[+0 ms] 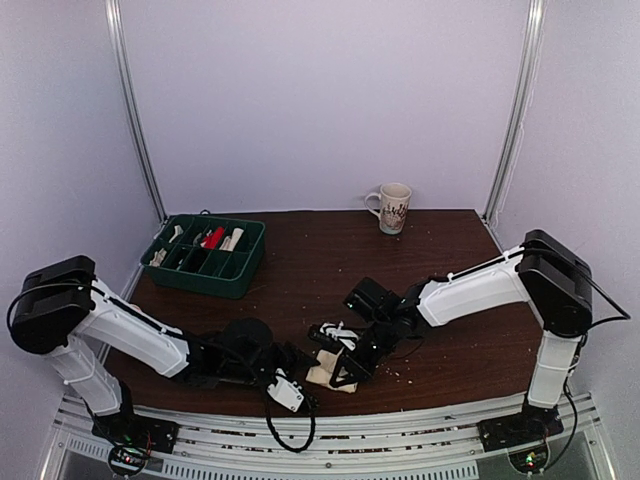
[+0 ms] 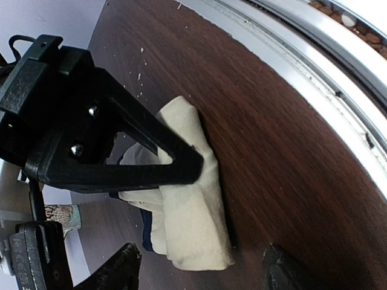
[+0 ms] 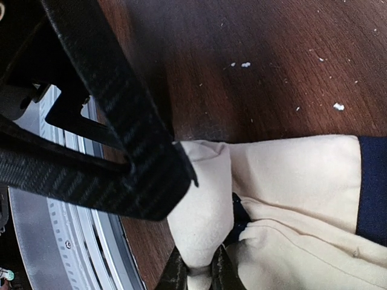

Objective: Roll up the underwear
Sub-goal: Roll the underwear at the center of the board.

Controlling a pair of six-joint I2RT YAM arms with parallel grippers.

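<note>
Right hand first: I am pinching a raised fold of the underwear between its two fingertips, and the cream cloth is bunching up where they are gripping it. The garment is lying as a loose folded bundle, cream with a dark blue band showing along one edge. It is resting on the brown table close to the near edge, just in front of the metal rail and between my two arms. I am closing my left hand, its fingers still wide apart low over the wood. One end of the cloth is lying in the gap between them, and as far as I can tell they are not touching it. Seen from my left wrist, the right hand's black frame is reaching down onto the top of the bundle. Small white crumbs are lying scattered on the wood around the cloth. Well apart, at the far left, a green tray with compartments is sitting with small items in it that I cannot make out, and a pale mug is standing upright at the far edge by the back wall
</note>
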